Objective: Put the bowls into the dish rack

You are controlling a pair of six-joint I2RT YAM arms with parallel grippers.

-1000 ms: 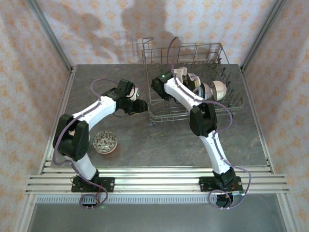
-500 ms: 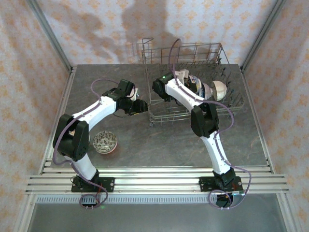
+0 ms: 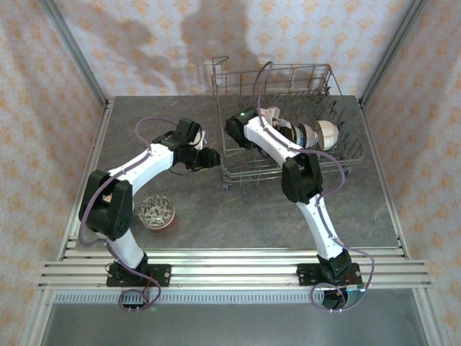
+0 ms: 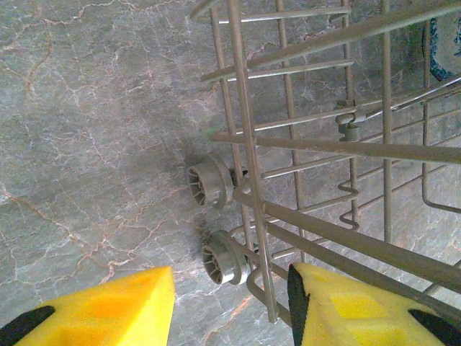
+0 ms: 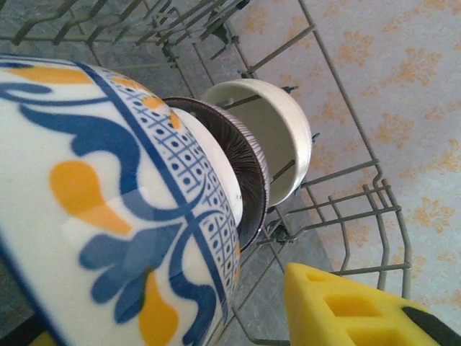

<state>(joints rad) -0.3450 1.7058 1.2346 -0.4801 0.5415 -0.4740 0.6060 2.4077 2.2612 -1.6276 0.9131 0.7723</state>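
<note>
The grey wire dish rack [image 3: 317, 162] stands at the back right of the table. Inside it a row of bowls stands on edge: a blue-and-yellow patterned bowl [image 5: 108, 209], a white one [image 5: 220, 169], a dark ribbed one [image 5: 252, 173] and a cream one [image 5: 277, 126]. My right gripper [image 5: 173, 310] reaches into the rack [image 5: 346, 180] around the patterned bowl, open, with a gap between its yellow finger [image 5: 346, 310] and the rim. My left gripper [image 4: 229, 317] is open well above the table, beside the rack's corner. Another patterned bowl [image 3: 156, 211] lies on the table.
Two small grey wheels [image 4: 216, 220] sit under the rack's corner. A pale round object [image 3: 203, 135] lies partly hidden by my left elbow. Metal rails [image 3: 230, 270] run along the table's near edge, and patterned walls close in the back and sides.
My right gripper has opened off the blue-and-yellow bowl, which now stands in the row in the rack. The left arm has not moved.
</note>
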